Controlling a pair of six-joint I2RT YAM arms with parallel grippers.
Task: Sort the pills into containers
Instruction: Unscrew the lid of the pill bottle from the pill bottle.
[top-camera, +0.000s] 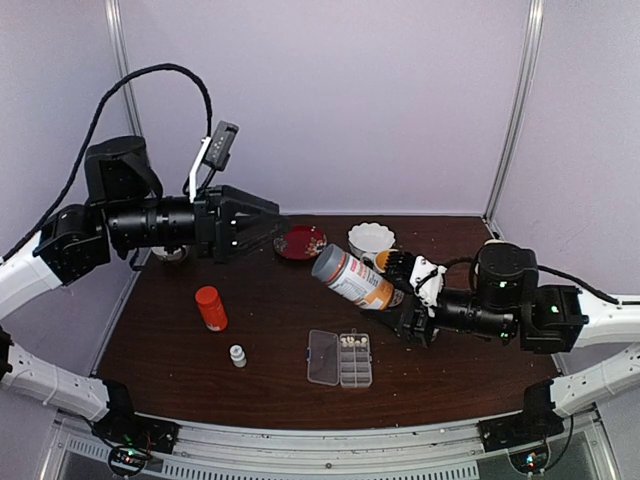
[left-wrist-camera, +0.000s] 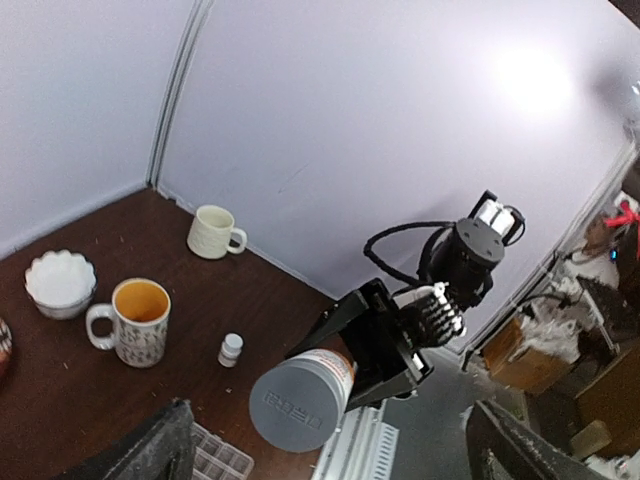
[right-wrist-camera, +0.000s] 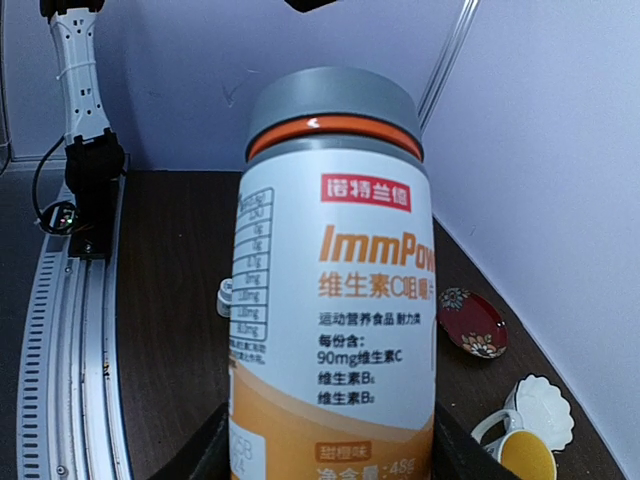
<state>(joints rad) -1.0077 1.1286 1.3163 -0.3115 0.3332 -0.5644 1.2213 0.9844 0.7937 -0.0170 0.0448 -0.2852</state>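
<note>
Your right gripper (top-camera: 400, 293) is clamped on the grey-capped bottle (top-camera: 352, 278), holding it tilted above the table (top-camera: 450, 380), cap toward the left; your left gripper (top-camera: 265, 225) is held out level a little left of centre, jaws wide apart, holding nothing; the pill box (top-camera: 340, 372) lies near centre, its lid folded open to the left; pills (top-camera: 355, 341) sit in its far cells; an orange bottle (top-camera: 211, 308) sits well left of it.
</note>
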